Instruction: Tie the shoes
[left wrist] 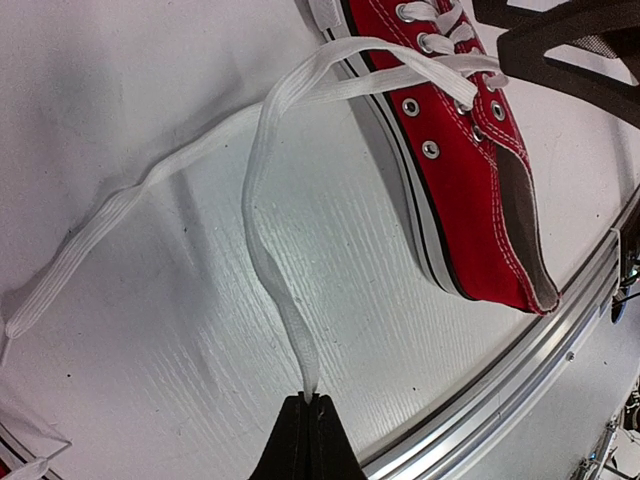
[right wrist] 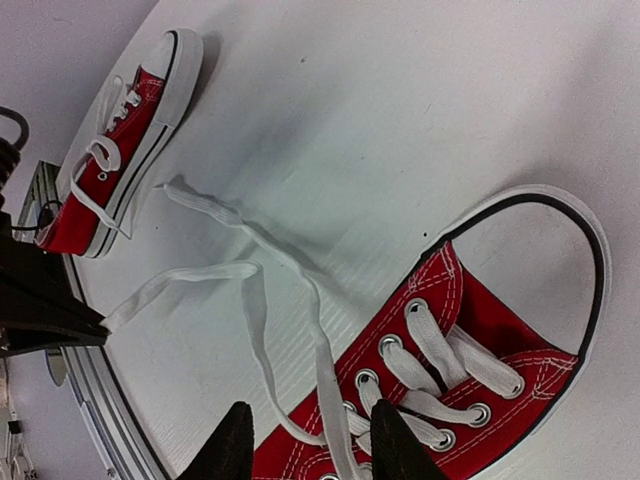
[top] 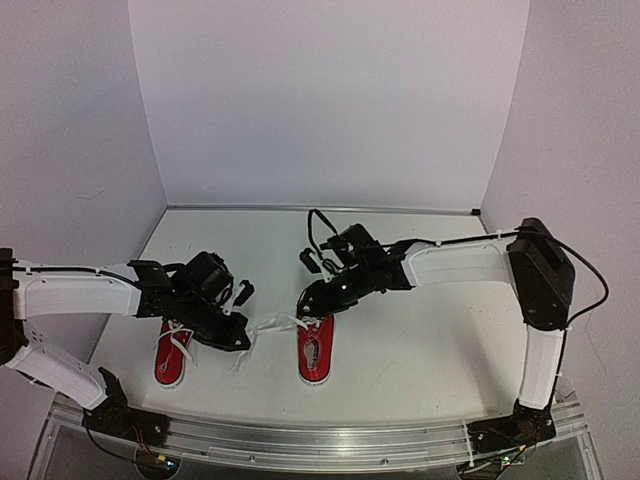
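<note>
A: The left shoe (top: 167, 365) and the right shoe (top: 320, 362): where do they sit from above?

B: Both are on the white table (top: 420, 330), close to its near edge, heels near and toes far. The left shoe is toward the left side and the right shoe is about the middle, well apart. The left gripper (top: 243, 340) hangs between them, just right of the left shoe. The right gripper (top: 312, 303) is over the far end of the right shoe. A white lace (top: 275, 324) runs between the two grippers.

A: And the left wrist camera?

B: The fingers of the left gripper (left wrist: 308, 440) are pressed together, pinching the tip of that lace (left wrist: 262, 200). From the pinch it runs up, folds, and leads to the eyelets of the right shoe (left wrist: 470, 180), which lies beside the metal rail (left wrist: 500, 375). A second strand (left wrist: 110, 225) lies loose on the table toward the left.

A: Right wrist?

B: The fingers of the right gripper (right wrist: 315, 445) stand apart above the eyelets of the right shoe (right wrist: 500, 330). In this view both strands pass between them, and I cannot tell whether either touches a finger. The left gripper (right wrist: 98, 325) shows at the left edge with the lace tip in it. The left shoe (right wrist: 115, 160) lies beyond it, its own laces loose.
</note>
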You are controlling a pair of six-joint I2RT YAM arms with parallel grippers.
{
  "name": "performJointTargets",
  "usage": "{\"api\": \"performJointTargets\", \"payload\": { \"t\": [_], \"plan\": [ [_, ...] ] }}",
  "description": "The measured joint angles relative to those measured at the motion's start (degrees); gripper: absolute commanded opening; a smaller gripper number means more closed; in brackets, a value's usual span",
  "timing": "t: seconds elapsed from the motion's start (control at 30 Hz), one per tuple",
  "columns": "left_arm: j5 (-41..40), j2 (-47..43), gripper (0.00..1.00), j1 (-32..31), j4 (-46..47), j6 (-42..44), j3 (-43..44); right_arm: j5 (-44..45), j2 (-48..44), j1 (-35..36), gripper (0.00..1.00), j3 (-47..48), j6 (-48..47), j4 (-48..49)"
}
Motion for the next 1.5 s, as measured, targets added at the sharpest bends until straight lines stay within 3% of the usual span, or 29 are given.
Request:
{"api": "performJointTargets", "payload": {
  "t": [0.5,0.63,0.73,1.1,1.5],
  "plan": [
    [0.06,-0.22,0.00,0.42,0.13,-1.10,-0.04,-1.00,4.14,0.00,0.27,3.83,-2.78,-5.63],
    [0.06,-0.22,0.00,0.68,0.14,-1.53,-0.04,-1.02,4.20,0.00,0.18,3.83,-3.23,-6.42],
    [0.09,-0.22,0.00,1.09,0.19,-1.55,-0.04,-1.16,4.20,0.00,0.01,3.83,-3.78,-6.84],
    [-0.28,0.00,0.00,3.24,2.63,-7.00,1.52,-0.99,3.71,0.00,0.00,3.69,-4.29,-7.18],
    [-0.30,12.20,0.00,3.87,25.26,-26.15,4.62,0.37,-0.05,0.00,0.00,-0.64,-2.79,-2.87]
  ]
}}
